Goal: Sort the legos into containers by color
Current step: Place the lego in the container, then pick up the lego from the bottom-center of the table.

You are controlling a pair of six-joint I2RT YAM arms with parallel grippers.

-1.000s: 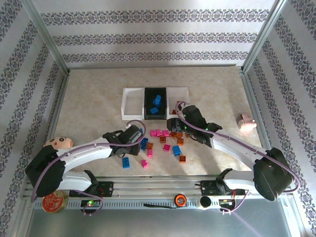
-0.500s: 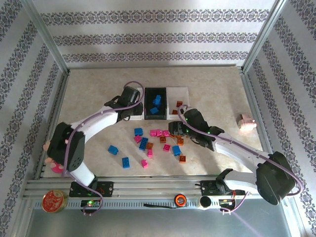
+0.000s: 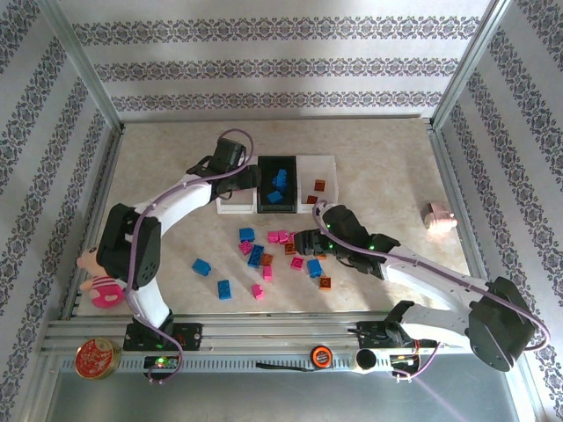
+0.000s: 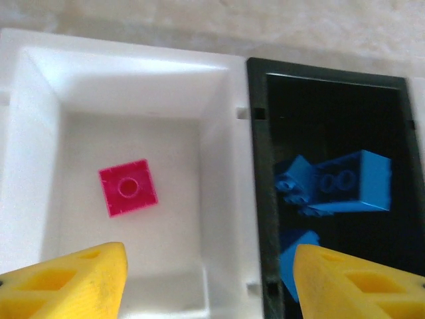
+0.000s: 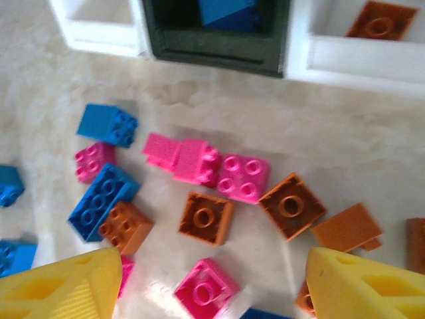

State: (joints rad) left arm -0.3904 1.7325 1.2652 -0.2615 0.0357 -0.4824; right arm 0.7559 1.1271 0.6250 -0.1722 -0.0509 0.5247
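My left gripper [image 3: 241,180] hangs open over the left white container [image 3: 232,206], holding nothing. In the left wrist view its yellow fingertips [image 4: 66,282] frame that white container [image 4: 133,80], where one magenta lego [image 4: 128,188] lies flat. Blue legos [image 4: 345,181] fill the black container [image 4: 256,166] beside it. The right white container [image 3: 327,163] holds orange legos [image 3: 320,185]. My right gripper [image 3: 303,243] is open low over the loose legos [image 3: 264,255]. A pink lego [image 5: 207,290] lies on the table between its fingers [image 5: 60,286], with orange legos [image 5: 207,217] and pink ones [image 5: 244,177] just beyond.
A pale pink pig toy [image 3: 439,216] sits at the right by the frame. A doll [image 3: 98,268] lies at the left edge and a round red tin [image 3: 97,359] rests on the front rail. Stray blue legos [image 3: 201,266] lie left of the pile.
My left arm swung from the pile up to the left white container and opened; the magenta lego now lies in it. My right gripper shifted only a little over the pile.
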